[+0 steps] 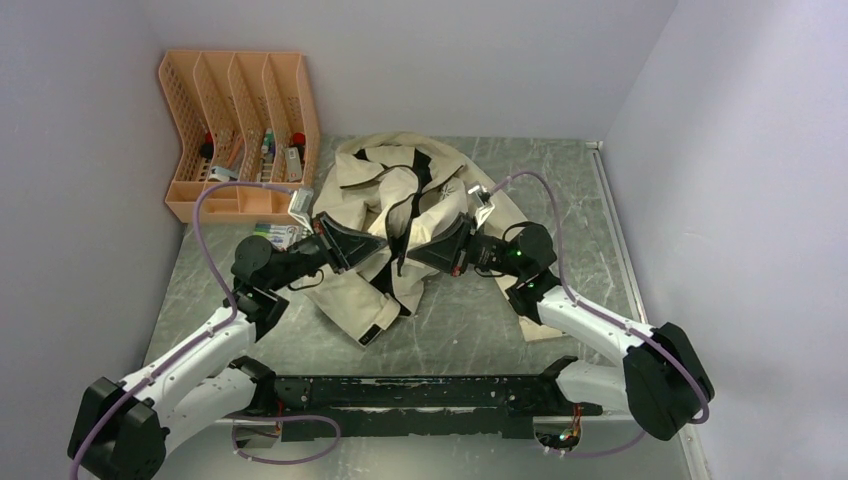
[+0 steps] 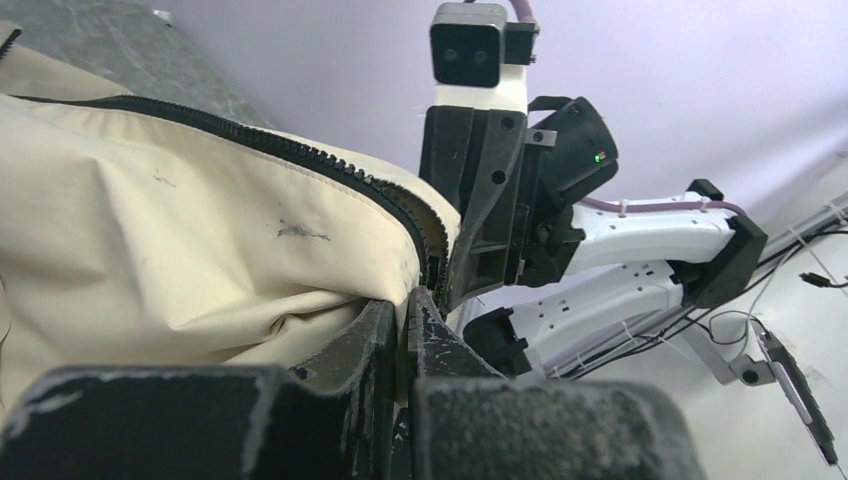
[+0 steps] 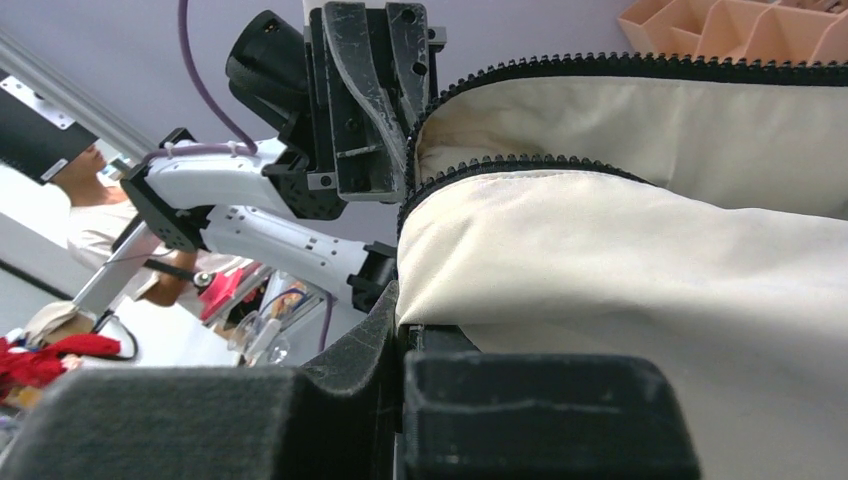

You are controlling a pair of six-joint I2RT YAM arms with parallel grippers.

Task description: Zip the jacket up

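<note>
While both arms lean in over the table (image 1: 470, 320), the jacket (image 1: 350, 195) lies crumpled between the two pincers and beyond them, its cream cloth bunched and dark lining showing along the open front. The left pincer (image 1: 378, 250) is clenched on the jacket's front edge, with cloth squeezed between its fingertips just beside the dark teeth of the zipper (image 2: 300, 150). Facing it, almost tip to tip, the right pincer (image 1: 412, 258) is likewise clamped on cream fabric at the front opening. Seen from the right wrist, two rows of teeth run away from that pincer. They lie apart for most of their length and draw together close by the right pincer's fingers. The gripped stretch of cloth sags away on either side of the pincers. Past the left pincer, against the far wall, stands an orange rack (image 1: 240, 130) with small items in its slots.
</note>
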